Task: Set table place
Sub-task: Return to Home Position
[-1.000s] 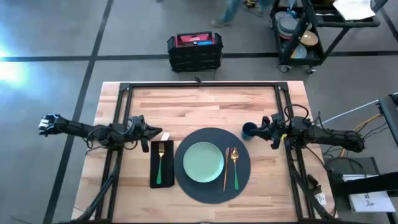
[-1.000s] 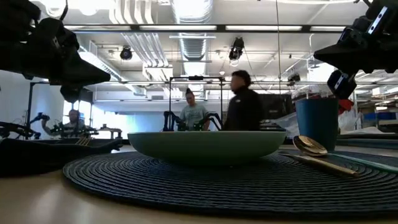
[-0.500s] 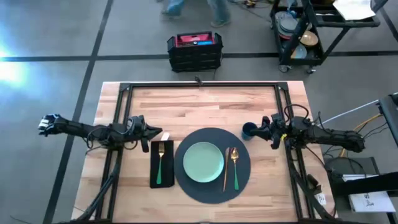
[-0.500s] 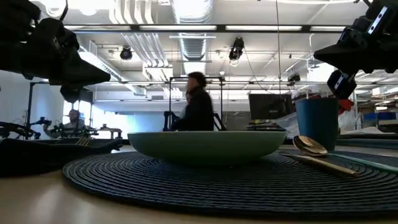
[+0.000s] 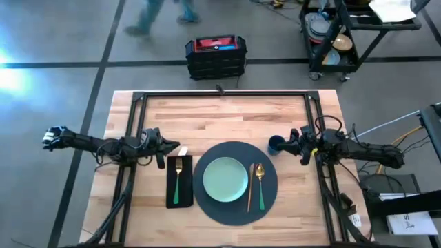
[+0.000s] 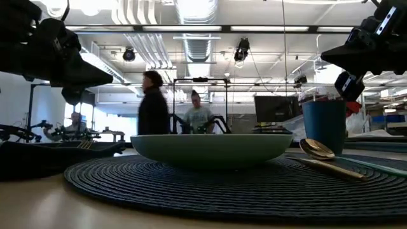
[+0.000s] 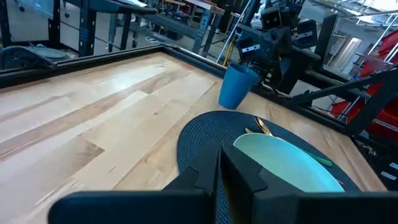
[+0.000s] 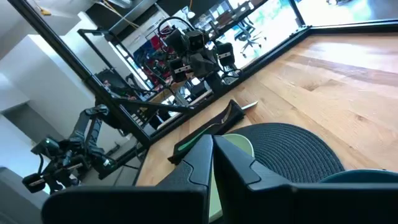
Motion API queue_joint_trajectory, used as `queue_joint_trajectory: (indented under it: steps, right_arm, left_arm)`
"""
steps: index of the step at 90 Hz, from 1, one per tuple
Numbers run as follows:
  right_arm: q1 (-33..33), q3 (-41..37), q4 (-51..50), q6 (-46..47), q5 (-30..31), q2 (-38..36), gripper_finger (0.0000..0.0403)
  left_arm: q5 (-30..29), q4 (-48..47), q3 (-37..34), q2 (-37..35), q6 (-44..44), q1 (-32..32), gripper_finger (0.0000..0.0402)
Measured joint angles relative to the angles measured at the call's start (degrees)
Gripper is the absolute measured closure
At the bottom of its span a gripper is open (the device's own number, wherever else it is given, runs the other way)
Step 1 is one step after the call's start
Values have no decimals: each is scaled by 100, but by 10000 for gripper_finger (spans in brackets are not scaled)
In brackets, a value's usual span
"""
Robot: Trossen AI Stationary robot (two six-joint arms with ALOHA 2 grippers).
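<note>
Fork [image 5: 178,180] left of plate [image 5: 225,180], spoon [image 5: 260,183] right; axes parallel, handles away from cup [image 5: 275,145]. Left gripper [image 5: 178,149], right gripper [image 5: 284,142] closed, empty.

Person [image 5: 146,15] blurred, cup [image 8: 367,178] cut off by edge

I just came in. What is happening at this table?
Nothing is being handled. The left gripper hangs shut near the far end of the napkin; the right gripper hangs shut beside the blue cup, not holding it. The place looks set: plate on the placemat, fork on the napkin to its left, spoon right of the plate.
</note>
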Motion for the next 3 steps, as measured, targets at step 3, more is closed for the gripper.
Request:
queue_joint_trajectory:
  steps: [3]
  right_arm:
    - [0,0,0,-1,-1,0,403]
  left_arm:
    - [0,0,0,0,0,-2,398]
